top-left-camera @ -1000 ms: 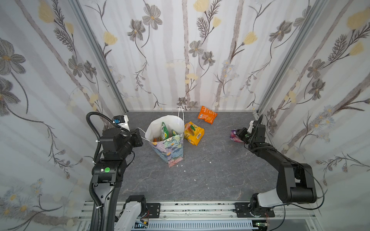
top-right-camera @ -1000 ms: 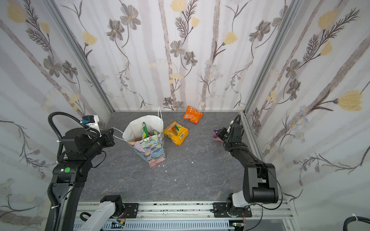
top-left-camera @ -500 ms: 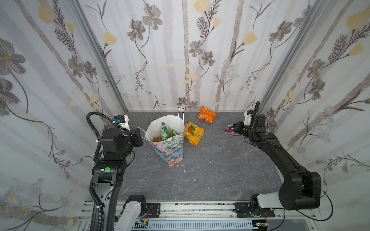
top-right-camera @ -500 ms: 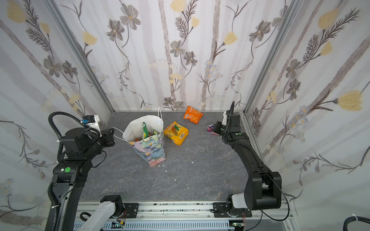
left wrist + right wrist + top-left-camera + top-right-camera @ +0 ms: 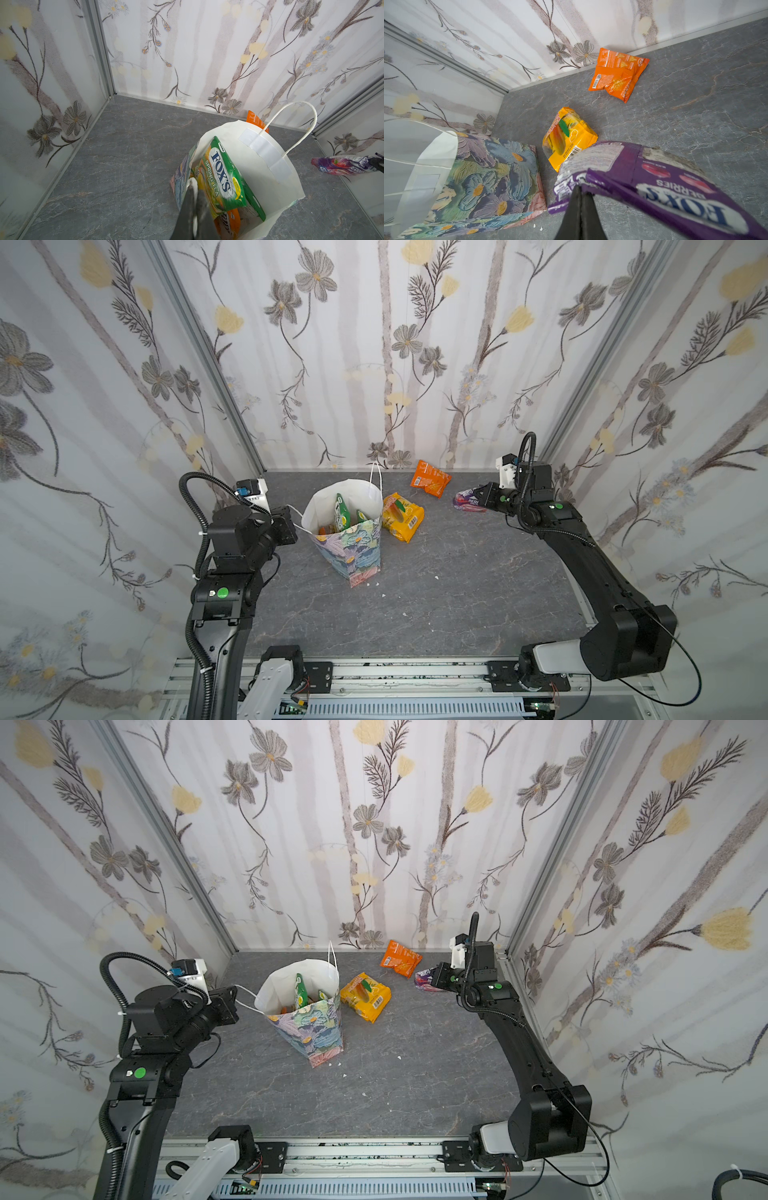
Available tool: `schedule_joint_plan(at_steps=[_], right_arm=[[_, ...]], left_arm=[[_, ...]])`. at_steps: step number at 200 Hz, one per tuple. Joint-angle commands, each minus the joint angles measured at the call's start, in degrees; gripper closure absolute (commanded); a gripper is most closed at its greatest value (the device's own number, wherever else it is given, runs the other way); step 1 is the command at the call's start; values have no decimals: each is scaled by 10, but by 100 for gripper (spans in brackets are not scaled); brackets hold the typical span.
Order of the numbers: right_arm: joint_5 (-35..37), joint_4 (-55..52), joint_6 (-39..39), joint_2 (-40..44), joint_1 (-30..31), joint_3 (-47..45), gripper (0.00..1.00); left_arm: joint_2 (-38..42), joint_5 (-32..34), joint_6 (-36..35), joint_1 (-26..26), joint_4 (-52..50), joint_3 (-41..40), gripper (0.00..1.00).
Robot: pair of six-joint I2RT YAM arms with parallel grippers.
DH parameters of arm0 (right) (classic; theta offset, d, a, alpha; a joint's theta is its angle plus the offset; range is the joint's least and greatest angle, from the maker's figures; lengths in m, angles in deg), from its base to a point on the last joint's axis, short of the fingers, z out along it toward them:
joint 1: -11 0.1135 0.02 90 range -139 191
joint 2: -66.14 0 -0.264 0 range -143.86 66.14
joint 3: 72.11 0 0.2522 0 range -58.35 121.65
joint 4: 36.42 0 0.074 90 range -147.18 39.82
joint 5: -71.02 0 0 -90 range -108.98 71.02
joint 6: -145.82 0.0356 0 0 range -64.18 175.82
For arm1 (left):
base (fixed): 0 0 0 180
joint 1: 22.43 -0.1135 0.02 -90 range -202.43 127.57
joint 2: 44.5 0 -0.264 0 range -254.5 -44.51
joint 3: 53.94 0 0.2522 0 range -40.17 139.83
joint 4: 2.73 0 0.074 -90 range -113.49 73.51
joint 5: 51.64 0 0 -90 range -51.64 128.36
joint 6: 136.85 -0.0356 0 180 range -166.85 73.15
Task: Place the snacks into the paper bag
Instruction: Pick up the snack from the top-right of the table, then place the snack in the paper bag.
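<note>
grey tabletop [image 5: 457, 593] w/ white crumbs [image 5: 384, 596], floral walls [image 5: 374, 344].

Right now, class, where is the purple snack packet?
In a top view the purple packet is pinched in the right gripper, near the back right corner of the table, just right of the orange packet.

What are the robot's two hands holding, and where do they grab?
Right gripper pinches the purple packet by its edge. Left gripper pinches the paper bag's white cord handle.
</note>
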Motion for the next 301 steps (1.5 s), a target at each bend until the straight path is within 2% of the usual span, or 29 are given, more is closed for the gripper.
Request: schedule_joint_plan(at_steps=[1, 25, 54, 83, 112, 176, 228, 301], right_arm=[[-9, -30, -17, -5, 23, 42, 100], [-7, -53, -24, -13, 54, 94, 100], [-96, -28, -9, -25, 70, 128, 100], [-118, -51, -26, -49, 106, 200, 100], [-183, -23, -16, -61, 138, 240, 100], [-168, -101, -50, -111, 189, 385, 100], [-163, -146, -68, -187, 236, 497, 100], [-180, -105, -71, -234, 297, 539, 100]], left_arm=[[-1, -8, 1, -1, 37, -1, 100], [-2, -9, -1, -1, 39, -1, 100], [-2, -13, 0, -1, 45, -3, 100], [-3, -14, -2, -1, 44, -1, 100], [-3, -10, -2, -1, 40, 3, 100], [1, -11, -1, -1, 41, 2, 100], [1, -13, 0, -1, 40, -1, 100], [0, -7, -3, -1, 40, -3, 100]])
